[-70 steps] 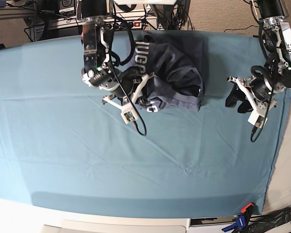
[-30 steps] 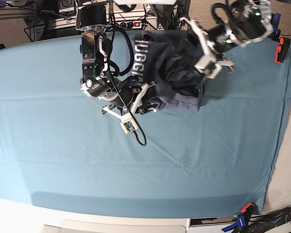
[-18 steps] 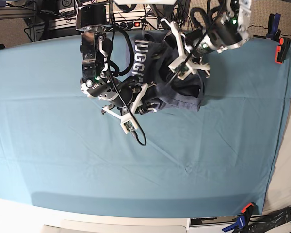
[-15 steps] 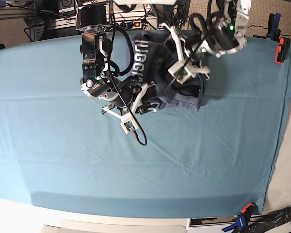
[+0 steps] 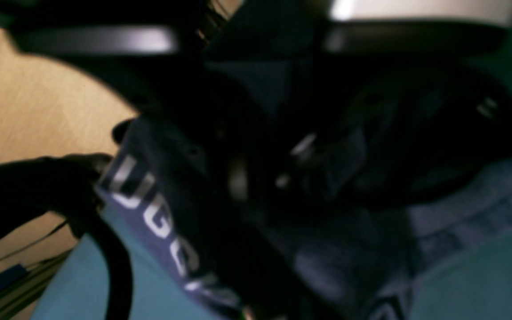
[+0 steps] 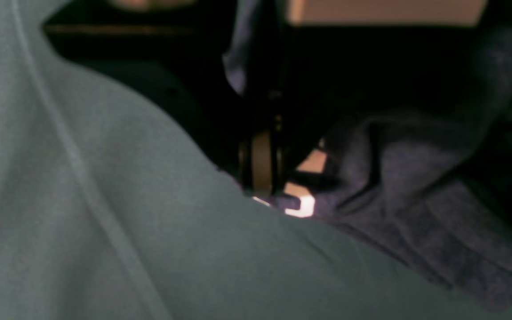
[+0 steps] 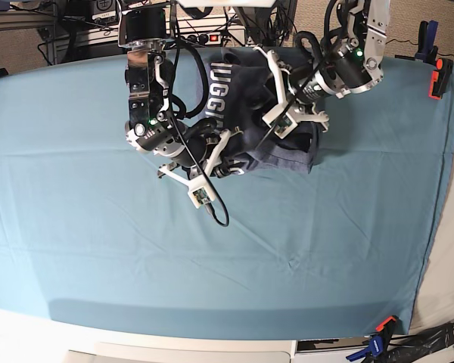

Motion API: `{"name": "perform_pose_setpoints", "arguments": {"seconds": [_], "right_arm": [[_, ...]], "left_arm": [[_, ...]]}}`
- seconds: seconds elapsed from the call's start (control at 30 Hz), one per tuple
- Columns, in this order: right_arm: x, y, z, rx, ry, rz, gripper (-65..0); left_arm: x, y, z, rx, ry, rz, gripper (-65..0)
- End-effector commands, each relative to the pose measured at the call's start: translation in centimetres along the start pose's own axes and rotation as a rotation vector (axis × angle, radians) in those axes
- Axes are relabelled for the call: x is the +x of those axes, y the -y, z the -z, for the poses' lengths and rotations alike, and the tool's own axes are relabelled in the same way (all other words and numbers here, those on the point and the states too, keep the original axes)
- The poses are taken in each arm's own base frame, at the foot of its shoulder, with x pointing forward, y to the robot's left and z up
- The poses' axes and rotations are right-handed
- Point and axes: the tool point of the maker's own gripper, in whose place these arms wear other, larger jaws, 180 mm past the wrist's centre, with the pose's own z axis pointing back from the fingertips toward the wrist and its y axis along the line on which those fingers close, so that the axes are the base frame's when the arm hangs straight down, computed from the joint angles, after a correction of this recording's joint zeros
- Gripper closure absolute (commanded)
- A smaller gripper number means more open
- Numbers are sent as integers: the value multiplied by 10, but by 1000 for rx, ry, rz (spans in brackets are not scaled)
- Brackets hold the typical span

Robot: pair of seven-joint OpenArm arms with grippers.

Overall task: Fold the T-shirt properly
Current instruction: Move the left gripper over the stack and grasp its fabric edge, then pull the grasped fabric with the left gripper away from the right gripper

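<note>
Shirt-wise, the T-shirt is sitting bunched up at the far middle of the table, white lettering partly showing, nowhere near flat. Right hand is pressed together on the near-left edge of the heap, looks like it's pinching a fold there. Left hand is hanging above the top of the pile, closing but not quite shut. So I'd say we're at the grab-and-spread step. Next move probably needs both hands pulling apart to open the shirt out flat before any folding.
</note>
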Motion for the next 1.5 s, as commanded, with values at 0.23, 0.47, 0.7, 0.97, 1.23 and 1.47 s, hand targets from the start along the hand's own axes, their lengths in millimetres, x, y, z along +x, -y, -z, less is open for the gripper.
{"name": "perform_pose_setpoints", "arguments": {"seconds": [0.23, 0.47, 0.7, 0.97, 1.23, 1.47], "right_arm": [[18, 1, -3, -2, 55, -18, 0], [16, 5, -3, -23, 43, -31, 0], [15, 6, -3, -30, 36, -36, 0], [14, 8, -3, -40, 29, -43, 0], [13, 8, -3, -40, 28, -43, 0], [14, 8, -3, -40, 29, -43, 0]], "left_arm": [[-14, 2, -4, 24, -47, -68, 0], [-36, -9, -8, 98, -149, -76, 0], [-33, -5, -15, 105, -159, -61, 0], [-41, -11, -28, 184, -198, -47, -5], [-42, -14, -31, 192, -202, -24, -168], [-32, -19, -33, 218, -166, 5, -168]]}}
